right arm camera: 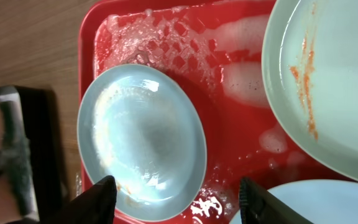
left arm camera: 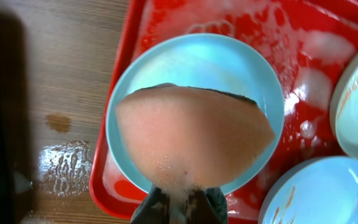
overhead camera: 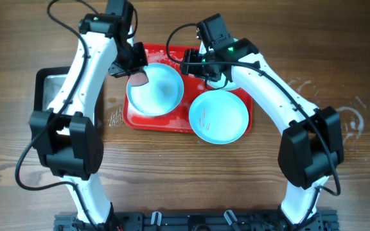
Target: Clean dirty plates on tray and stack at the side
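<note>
Left gripper (left arm camera: 179, 202): jaws clamped on pink sponge (left arm camera: 191, 146), held over left plate (overhead camera: 156, 93) on red tray (overhead camera: 172, 123). Right gripper (right arm camera: 176, 183): jaws apart, nothing between them, above tray near same plate. Second plate (overhead camera: 218, 117), streaked, overhangs tray's front-right rim. Third plate (right arm camera: 328, 81), orange-smeared, on tray's right part. Suds (right arm camera: 229, 68) on tray floor.

Wooden table (overhead camera: 172, 173) bearing red tray (overhead camera: 166, 124), metal pan (overhead camera: 45, 90) at left, sudsy smears (overhead camera: 115, 117) between.
</note>
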